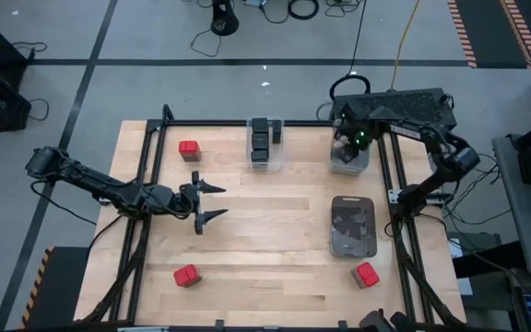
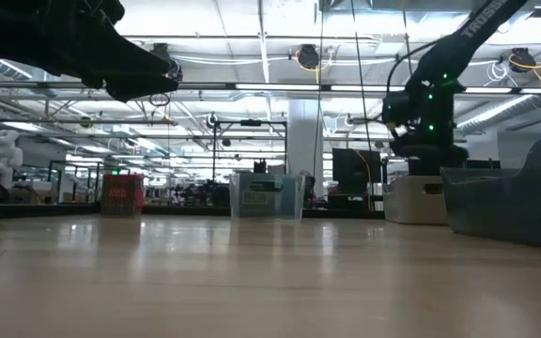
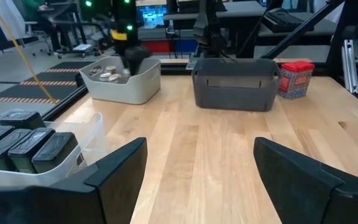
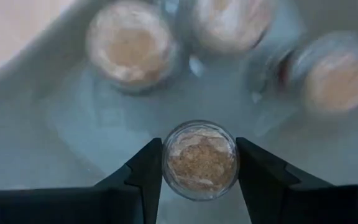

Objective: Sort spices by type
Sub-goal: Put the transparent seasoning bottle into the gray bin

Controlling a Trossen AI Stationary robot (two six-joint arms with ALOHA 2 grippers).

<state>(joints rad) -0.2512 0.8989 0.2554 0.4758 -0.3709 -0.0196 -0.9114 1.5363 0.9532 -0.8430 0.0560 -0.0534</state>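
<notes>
My right gripper [image 4: 199, 169] is over the white bin [image 1: 350, 157] at the far right, shut on a small round tan-topped jar [image 4: 199, 158]. Three more such jars [image 4: 132, 43] stand on the bin's floor below it. Dark tins [image 1: 264, 143] stand in a clear bin at the far middle. Three red tins stand on the table: far left [image 1: 189, 149], near left [image 1: 186, 275] and near right [image 1: 366, 275]. My left gripper [image 1: 212, 203] hovers open above the table's left-centre, with nothing between its fingers [image 3: 114, 171]. My right gripper pinches the round jar by its side wall [image 4: 166, 163] between its two fingers [image 4: 143, 177], one on each side. The fingers point down from above. The jar stays upright with its tan top up, inside the white bin; whether its bottom touches the floor cannot be told.
A dark grey bin [image 1: 352, 226] stands at the right, between the white bin and the near-right red tin. The clear bin [image 2: 266, 195] and the white bin [image 2: 416, 199] stand along the far edge. Bare wood lies across the table's middle [image 1: 265, 240].
</notes>
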